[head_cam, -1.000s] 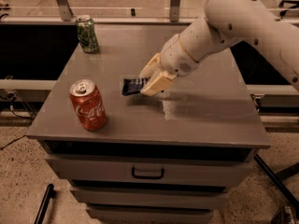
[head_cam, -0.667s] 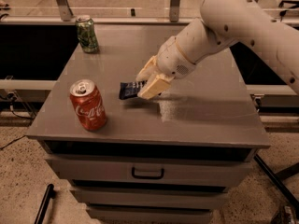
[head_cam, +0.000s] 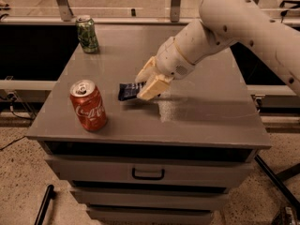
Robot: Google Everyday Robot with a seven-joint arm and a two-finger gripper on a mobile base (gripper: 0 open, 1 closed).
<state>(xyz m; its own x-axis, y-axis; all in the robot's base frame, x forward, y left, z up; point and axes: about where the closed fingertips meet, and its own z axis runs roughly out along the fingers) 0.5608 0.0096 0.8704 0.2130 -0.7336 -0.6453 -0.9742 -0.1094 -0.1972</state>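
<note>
My gripper hangs just above the middle of the grey cabinet top, opening around a small dark blue packet. The packet sticks out to the left from between the cream fingers, close to the surface. A red Coca-Cola can stands upright near the front left corner, a short way left of the packet. A green can stands upright at the back left corner. The white arm reaches in from the upper right.
The cabinet has a drawer with a black handle below the top. A metal rail and posts run behind it. A black rod lies on the floor at the lower left.
The gripper has carried the blue packet leftward and a little toward the front, nearer the red can. Both cans have stayed put.
</note>
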